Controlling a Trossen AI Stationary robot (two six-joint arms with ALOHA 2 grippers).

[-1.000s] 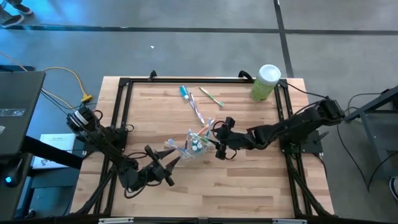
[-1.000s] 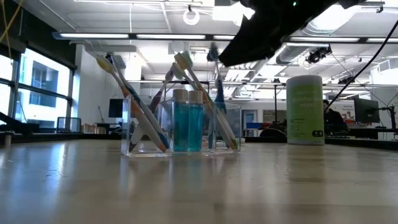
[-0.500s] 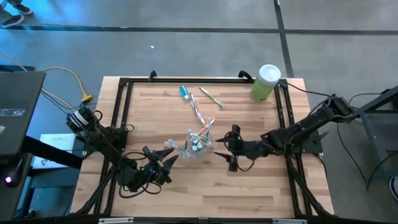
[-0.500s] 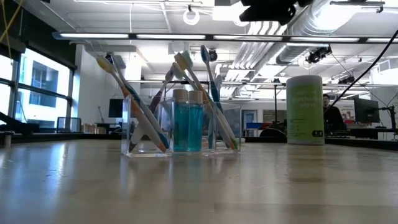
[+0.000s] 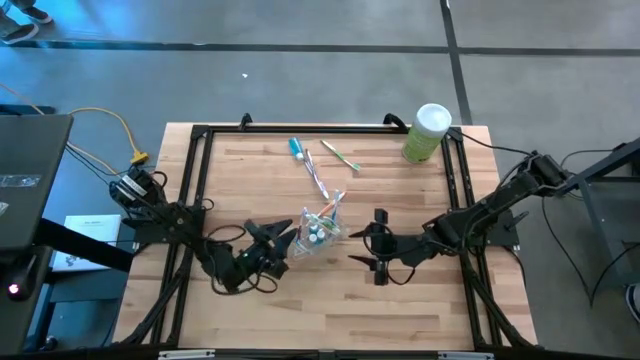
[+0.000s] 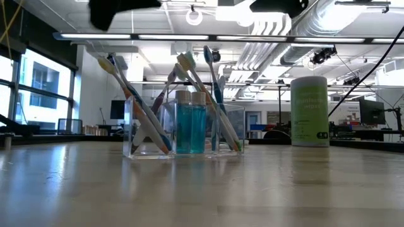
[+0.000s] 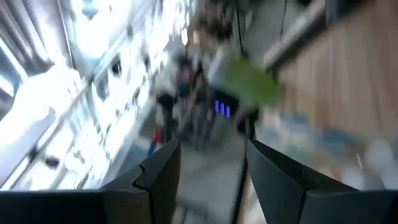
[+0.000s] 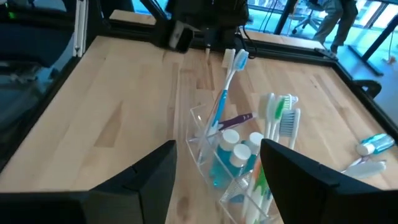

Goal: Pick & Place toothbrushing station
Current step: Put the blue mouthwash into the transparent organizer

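Observation:
A clear plastic cup [image 5: 320,232] stands on its base at the table's middle. It holds several slim toothbrushes [image 8: 227,87] leaning on its rim and teal toothpaste tubes [image 6: 190,129] standing upright. A further tube [image 5: 296,148] and two toothbrushes [image 5: 316,176] lie flat on the wood farther back. My left gripper [image 5: 283,240] is open, just left of the cup and above the table. My right gripper [image 5: 358,248] is open to the cup's right, and its fingers [image 8: 149,180] are short of the cup and touch nothing.
A light-green canister with a white lid [image 5: 428,132] stands at the far right corner. A black frame [image 5: 320,128] runs round the table's edges. Bare wood lies toward the near edge [image 5: 330,310].
My right gripper has drawn back from the cup toward the table's right and near edges and has risen; a blue toothbrush it covered now shows standing in the cup. My left gripper has swung toward the cup and rolled about its own axis.

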